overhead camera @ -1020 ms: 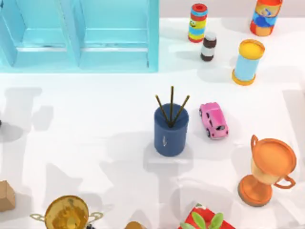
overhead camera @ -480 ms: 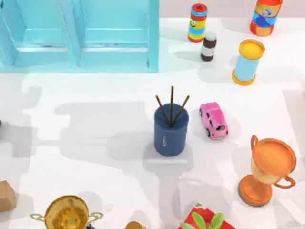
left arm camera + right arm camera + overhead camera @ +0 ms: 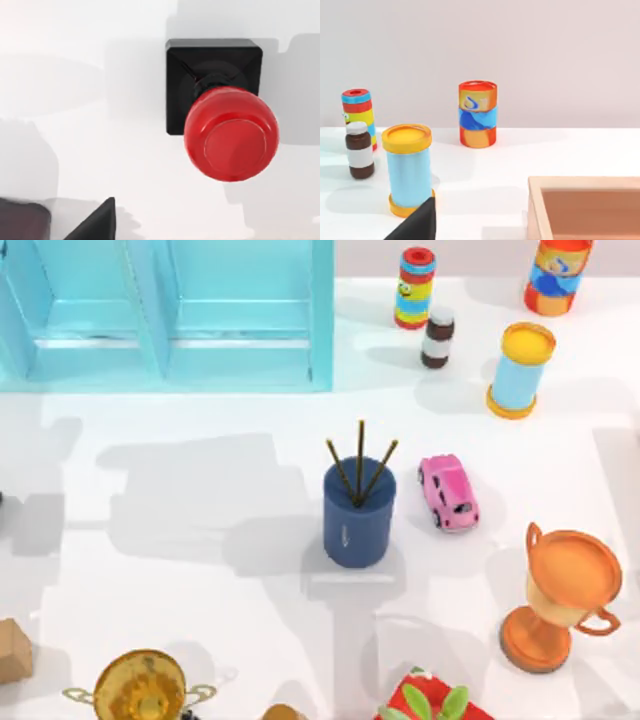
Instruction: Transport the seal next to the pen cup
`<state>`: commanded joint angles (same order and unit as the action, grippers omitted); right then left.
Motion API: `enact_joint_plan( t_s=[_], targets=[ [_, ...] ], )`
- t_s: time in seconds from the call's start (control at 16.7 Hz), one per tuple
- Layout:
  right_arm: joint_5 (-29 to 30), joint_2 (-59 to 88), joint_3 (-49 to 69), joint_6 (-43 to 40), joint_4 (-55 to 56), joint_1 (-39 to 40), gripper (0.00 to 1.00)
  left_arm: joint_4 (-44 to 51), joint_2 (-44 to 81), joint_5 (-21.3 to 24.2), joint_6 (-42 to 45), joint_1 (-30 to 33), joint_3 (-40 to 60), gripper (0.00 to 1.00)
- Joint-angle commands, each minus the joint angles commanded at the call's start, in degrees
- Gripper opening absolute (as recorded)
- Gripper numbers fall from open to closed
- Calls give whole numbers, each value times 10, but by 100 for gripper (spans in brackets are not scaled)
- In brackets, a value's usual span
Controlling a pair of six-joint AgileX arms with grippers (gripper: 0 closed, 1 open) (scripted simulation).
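Glossy red and rounded, the knob of the seal is seen from above in the left wrist view, seated on its black square base, which rests flat on the white table; where on the table it stands cannot be told. A dark fingertip of the left gripper is seen near the seal but apart from it, and whether the jaws are wide or narrow cannot be told. In the top view the pen cup stands upright near the middle of the table, three thin brown sticks fanned out of its top. A pink toy car lies just beside the cup, toward the right edge. An orange trophy stands near the right edge, and a light-blue cylinder with a yellow lid stands toward the far right corner. From the right wrist view a dark fingertip of the right gripper is seen; the state of its jaws cannot be told either.
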<state>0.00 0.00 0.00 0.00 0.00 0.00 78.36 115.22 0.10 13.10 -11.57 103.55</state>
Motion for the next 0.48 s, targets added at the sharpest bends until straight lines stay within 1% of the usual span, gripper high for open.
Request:
enact_joint_plan(
  t_s=[0.24, 0.48],
  targets=[
    [0, 0, 0, 0, 0, 0, 100, -24, 3, 0, -1, 2, -24, 100],
    [0, 0, 0, 0, 0, 0, 100, -129, 18, 0, 0, 0, -106, 100]
  ],
)
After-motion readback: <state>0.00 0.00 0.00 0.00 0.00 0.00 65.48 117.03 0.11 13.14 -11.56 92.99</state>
